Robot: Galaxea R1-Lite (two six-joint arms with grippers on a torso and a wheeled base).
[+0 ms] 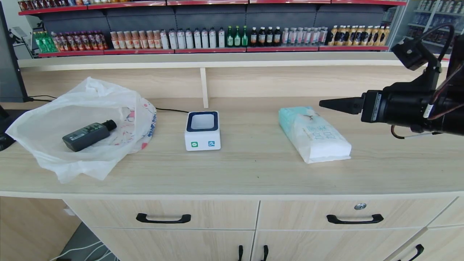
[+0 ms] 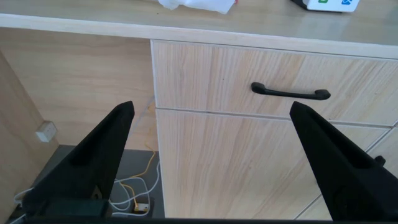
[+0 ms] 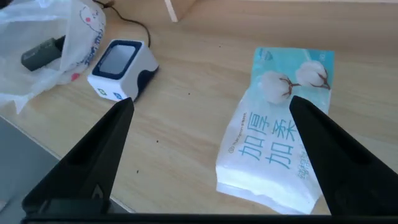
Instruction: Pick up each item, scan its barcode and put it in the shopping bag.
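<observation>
Closing the right fingers (image 3: 93, 162), now apart with the tissue pack (image 3: 267, 149) below them, may pinch only its slippery wrapper.

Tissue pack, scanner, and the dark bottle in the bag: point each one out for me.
tissue pack (image 1: 314, 135), head view, middle of its top face
scanner (image 1: 202, 137), head view, white front face above the icons
dark bottle (image 1: 87, 136), head view, middle of its body

Our right arm (image 1: 409, 105) lies level with the wrist straight, and the right gripper (image 1: 324, 104) points toward our left side; its fingers (image 3: 93, 155) stand wide apart; our left gripper (image 2: 211, 107) points forward, its fingers (image 2: 336, 155) likewise spread wide.
</observation>
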